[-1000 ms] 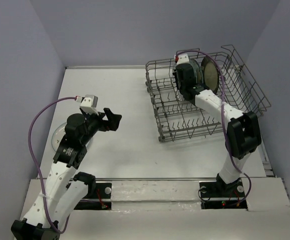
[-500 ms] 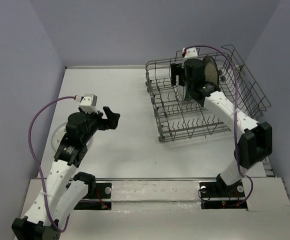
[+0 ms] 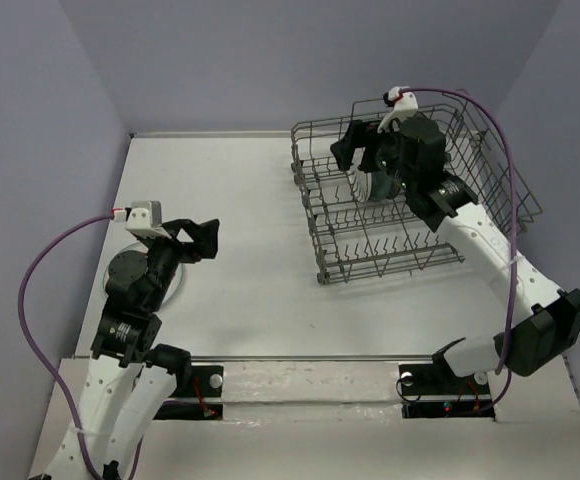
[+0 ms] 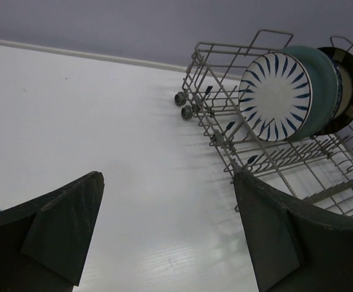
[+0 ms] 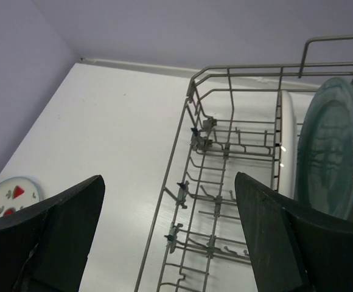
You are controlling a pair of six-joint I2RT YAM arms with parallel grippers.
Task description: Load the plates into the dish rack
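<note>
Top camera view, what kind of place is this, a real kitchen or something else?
Likely a robot test cell, not a kitchen: a white table boxed in by plain lavender walls, a left arm and right arm bolted at its near edge, and a lone dish rack holding plates.

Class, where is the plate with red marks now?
Right wrist view, lower left: the plate with red marks lies flat on the table, outside the dish rack and well left of it.

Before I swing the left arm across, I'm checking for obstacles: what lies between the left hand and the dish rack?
Only bare white table between the left hand and the dish rack; the top and left wrist views both show it.
</note>
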